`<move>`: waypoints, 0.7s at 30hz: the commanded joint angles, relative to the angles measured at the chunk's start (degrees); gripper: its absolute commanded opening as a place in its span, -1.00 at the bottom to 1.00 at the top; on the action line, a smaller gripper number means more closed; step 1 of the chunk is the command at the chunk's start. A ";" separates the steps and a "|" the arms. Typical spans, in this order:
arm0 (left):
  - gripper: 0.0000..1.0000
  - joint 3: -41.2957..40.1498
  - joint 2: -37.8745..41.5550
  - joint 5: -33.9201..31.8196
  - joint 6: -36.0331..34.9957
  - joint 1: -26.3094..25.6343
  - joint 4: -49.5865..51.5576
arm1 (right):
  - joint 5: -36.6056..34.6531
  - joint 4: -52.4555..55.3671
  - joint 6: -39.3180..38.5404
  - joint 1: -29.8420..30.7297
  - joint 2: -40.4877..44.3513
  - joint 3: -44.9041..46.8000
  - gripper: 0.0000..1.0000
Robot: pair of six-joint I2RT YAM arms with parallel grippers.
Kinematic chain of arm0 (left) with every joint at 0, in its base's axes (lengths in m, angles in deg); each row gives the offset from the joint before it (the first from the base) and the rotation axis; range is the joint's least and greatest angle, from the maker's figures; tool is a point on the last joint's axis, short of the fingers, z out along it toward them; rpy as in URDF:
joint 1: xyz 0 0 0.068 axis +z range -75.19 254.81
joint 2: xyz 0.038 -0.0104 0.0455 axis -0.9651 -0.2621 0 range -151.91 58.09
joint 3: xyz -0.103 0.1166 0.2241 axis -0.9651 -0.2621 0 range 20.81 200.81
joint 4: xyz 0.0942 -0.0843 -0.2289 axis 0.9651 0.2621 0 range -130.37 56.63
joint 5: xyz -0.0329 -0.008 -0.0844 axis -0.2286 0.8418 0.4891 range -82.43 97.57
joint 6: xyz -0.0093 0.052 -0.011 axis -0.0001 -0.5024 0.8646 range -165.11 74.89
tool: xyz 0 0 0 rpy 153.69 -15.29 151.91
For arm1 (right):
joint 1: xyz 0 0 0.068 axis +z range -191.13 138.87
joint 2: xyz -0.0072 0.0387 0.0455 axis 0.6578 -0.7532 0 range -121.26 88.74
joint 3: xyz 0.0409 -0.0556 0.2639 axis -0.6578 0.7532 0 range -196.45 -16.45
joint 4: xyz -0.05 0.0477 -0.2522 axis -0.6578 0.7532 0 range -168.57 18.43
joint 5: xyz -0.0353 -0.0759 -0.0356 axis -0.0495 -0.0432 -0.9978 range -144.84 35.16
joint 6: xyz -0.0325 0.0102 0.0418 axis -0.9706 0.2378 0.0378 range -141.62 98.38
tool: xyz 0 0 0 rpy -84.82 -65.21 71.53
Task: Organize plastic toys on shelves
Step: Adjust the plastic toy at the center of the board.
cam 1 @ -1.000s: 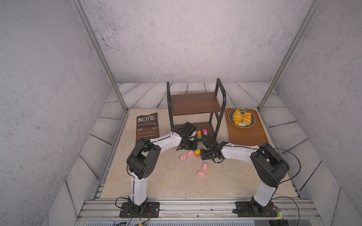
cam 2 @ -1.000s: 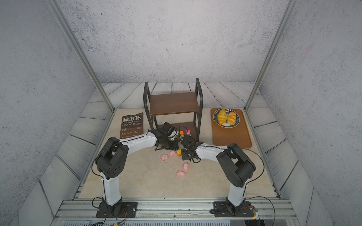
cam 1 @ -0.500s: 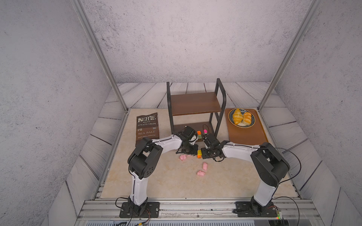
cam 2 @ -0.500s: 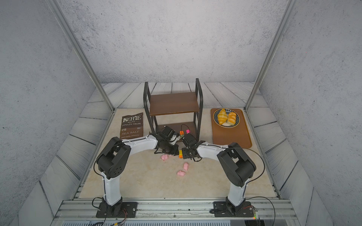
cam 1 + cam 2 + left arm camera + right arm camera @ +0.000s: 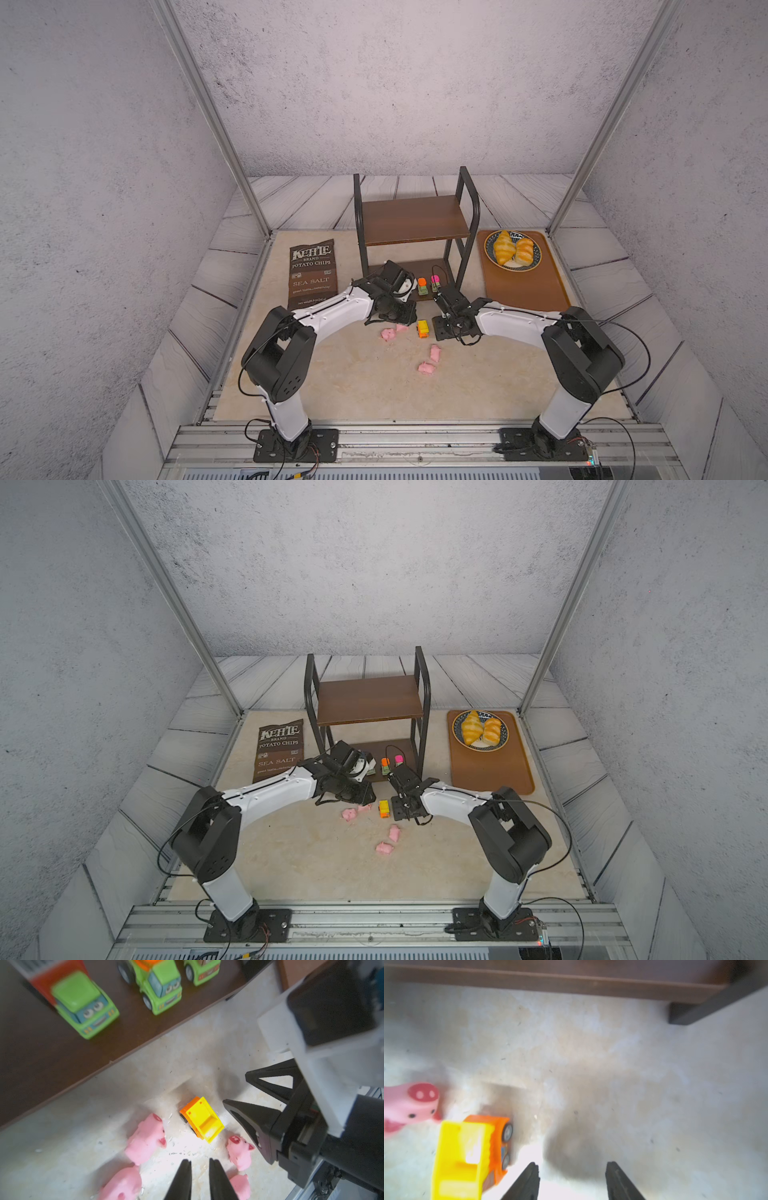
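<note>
A lab robot cell.
Grey panel walls (image 5: pixel 395 83), aluminium corner posts (image 5: pixel 210 116), two robot arms (image 5: pixel 332 309) bolted to a metal rail (image 5: pixel 415 432).

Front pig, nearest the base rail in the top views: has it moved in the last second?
No. The pig lies in the same spot on the tabletop, at the same offset from the shelves.

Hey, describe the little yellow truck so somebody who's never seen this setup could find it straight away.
Find the two-tier brown rack at the back of the beige table. Just in front of its lower board, on the tabletop, sits the yellow truck among pink pigs. It is the only truck off the rack, yellow on an orange base.
</note>
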 commanded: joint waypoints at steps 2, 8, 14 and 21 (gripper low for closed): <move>-0.53 -4.11 7.07 -3.86 0.71 0.53 2.90 | 1.89 4.19 -1.93 -0.02 5.77 -0.59 0.16; -0.48 -12.51 16.13 -7.44 3.40 4.10 1.94 | 11.74 -0.18 -0.57 0.23 7.46 0.17 0.32; -0.47 -19.75 22.79 -7.77 5.18 7.08 0.95 | 9.38 -1.12 1.91 2.71 3.80 -2.02 0.43; -0.46 -23.58 27.26 -8.76 5.28 8.62 1.63 | 6.51 -0.90 3.11 4.74 -2.44 -6.03 0.43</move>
